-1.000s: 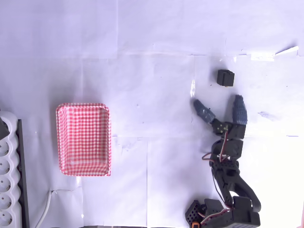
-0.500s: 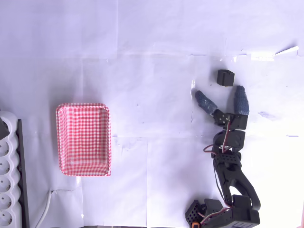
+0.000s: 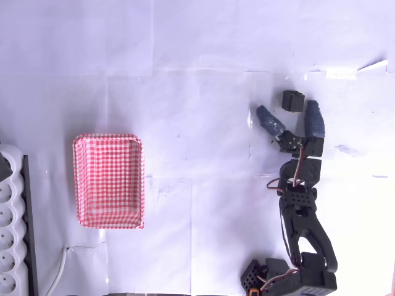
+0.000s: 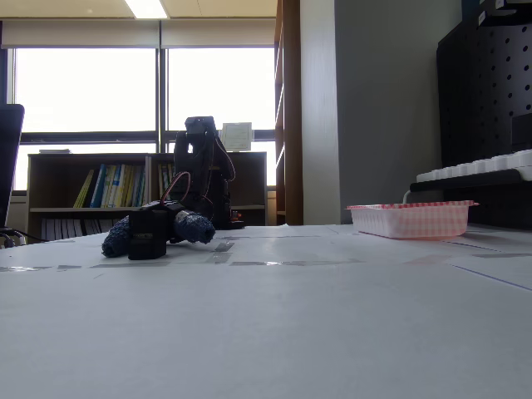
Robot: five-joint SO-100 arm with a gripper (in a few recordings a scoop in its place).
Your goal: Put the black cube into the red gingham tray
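The black cube (image 3: 294,101) lies on the white table at the upper right of the overhead view. My gripper (image 3: 287,110) is open, its two blue-wrapped fingers (image 3: 270,121) reaching up on either side of the cube's lower part, with gaps on both sides. In the fixed view the cube (image 4: 150,233) sits on the table in front of the arm, a blue finger (image 4: 116,239) showing on each side of it. The red gingham tray (image 3: 76,179) lies far to the left with nothing in it; the fixed view has the tray (image 4: 411,220) at the right.
A white power strip (image 3: 9,228) with a cable lies along the left edge, just beyond the tray. The arm's base (image 3: 290,277) stands at the bottom right. Bare white table spans the stretch between cube and tray.
The gripper has moved up the overhead view toward the cube, and its open fingers now flank it. Cube and tray have not moved.
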